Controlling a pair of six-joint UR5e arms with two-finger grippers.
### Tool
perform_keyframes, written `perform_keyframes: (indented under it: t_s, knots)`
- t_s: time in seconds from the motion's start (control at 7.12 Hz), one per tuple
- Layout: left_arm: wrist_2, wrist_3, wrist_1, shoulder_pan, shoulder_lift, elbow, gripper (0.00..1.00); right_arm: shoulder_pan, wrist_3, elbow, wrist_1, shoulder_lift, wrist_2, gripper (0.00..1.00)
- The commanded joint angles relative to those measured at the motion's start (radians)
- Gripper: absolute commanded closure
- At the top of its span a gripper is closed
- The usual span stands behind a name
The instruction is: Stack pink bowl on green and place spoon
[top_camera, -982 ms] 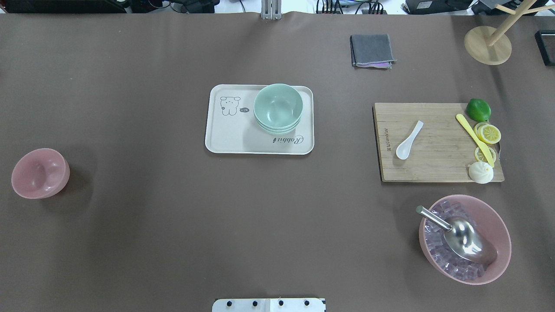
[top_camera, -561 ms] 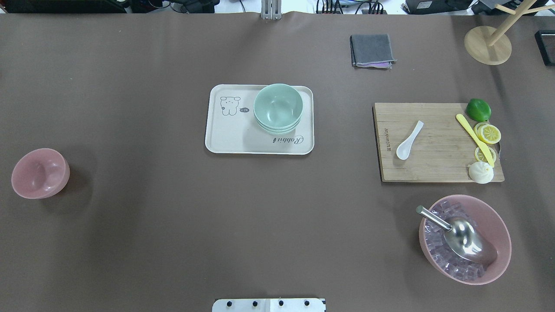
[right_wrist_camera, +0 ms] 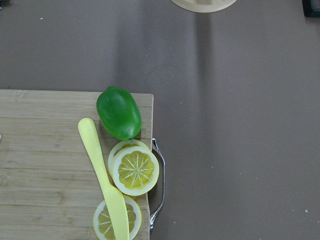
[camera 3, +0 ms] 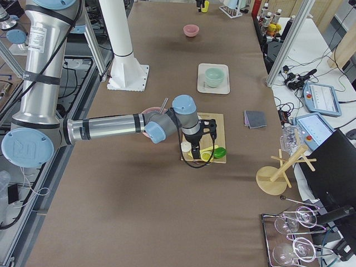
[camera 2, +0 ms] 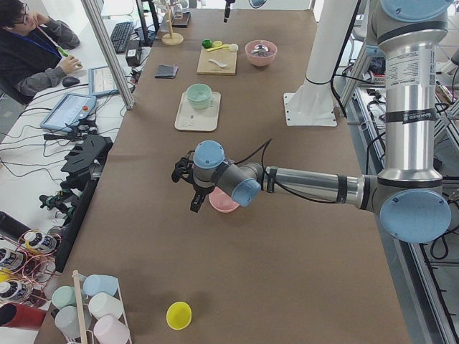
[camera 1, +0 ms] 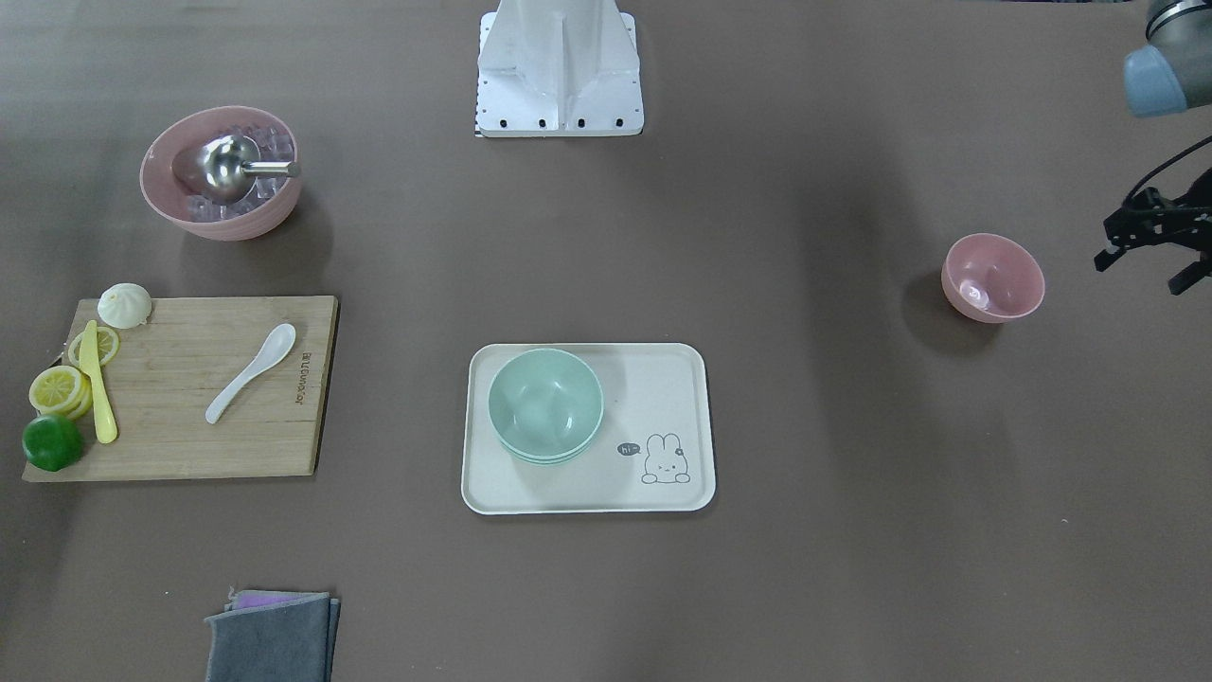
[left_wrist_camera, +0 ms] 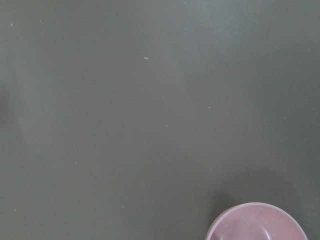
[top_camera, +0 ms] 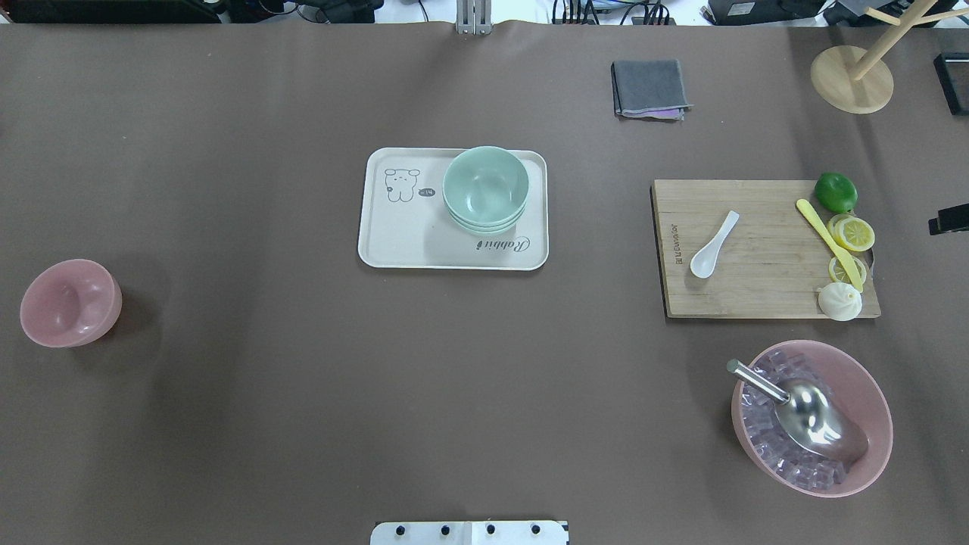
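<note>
The small pink bowl (top_camera: 70, 303) stands empty at the table's far left; it also shows in the front view (camera 1: 992, 277) and at the bottom edge of the left wrist view (left_wrist_camera: 257, 226). A stack of green bowls (top_camera: 485, 188) stands on the cream tray (top_camera: 401, 242). The white spoon (top_camera: 713, 244) lies on the wooden cutting board (top_camera: 757, 299). My left gripper (camera 1: 1141, 268) hovers open and empty just outside the pink bowl. My right gripper (top_camera: 950, 219) shows as a black tip at the right edge, beyond the board; it is open and empty.
On the board's right end lie a lime (top_camera: 836, 191), lemon slices (top_camera: 853, 233), a yellow knife (top_camera: 829, 244) and a white bun (top_camera: 839, 301). A large pink bowl with ice and a metal scoop (top_camera: 814, 418) stands near the front right. A grey cloth (top_camera: 649, 88) and a wooden stand (top_camera: 852, 78) are at the back.
A black part of my right gripper has come into the overhead view at the right edge. The bowls, spoon and tray have not moved.
</note>
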Motion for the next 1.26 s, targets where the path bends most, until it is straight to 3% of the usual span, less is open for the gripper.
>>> perform_keyframes:
  t_s: [0.0, 0.14, 0.28, 0.42, 0.56, 0.7, 1.12]
  knots:
    - [0.107, -0.097, -0.079, 0.138, 0.03, 0.013, 0.02, -0.049, 0.042, 0.01, 0.002, 0.0, -0.048, 0.0]
    - [0.157, -0.097, -0.129, 0.172, 0.024, 0.07, 0.03, -0.049, 0.041, 0.009, 0.002, 0.0, -0.048, 0.0]
    - [0.169, -0.099, -0.227, 0.19, 0.012, 0.155, 0.13, -0.049, 0.041, 0.01, 0.004, 0.0, -0.048, 0.0]
    - [0.168, -0.103, -0.282, 0.19, 0.001, 0.193, 0.33, -0.049, 0.041, 0.009, 0.004, 0.0, -0.048, 0.0]
    - [0.159, -0.103, -0.287, 0.192, 0.001, 0.191, 0.75, -0.049, 0.041, 0.01, 0.004, 0.0, -0.048, 0.0]
    - [0.156, -0.1, -0.289, 0.192, 0.0, 0.185, 1.0, -0.049, 0.041, 0.01, 0.005, 0.0, -0.048, 0.0]
    - [0.07, -0.103, -0.309, 0.19, -0.022, 0.162, 1.0, -0.049, 0.042, 0.01, 0.007, 0.0, -0.05, 0.0]
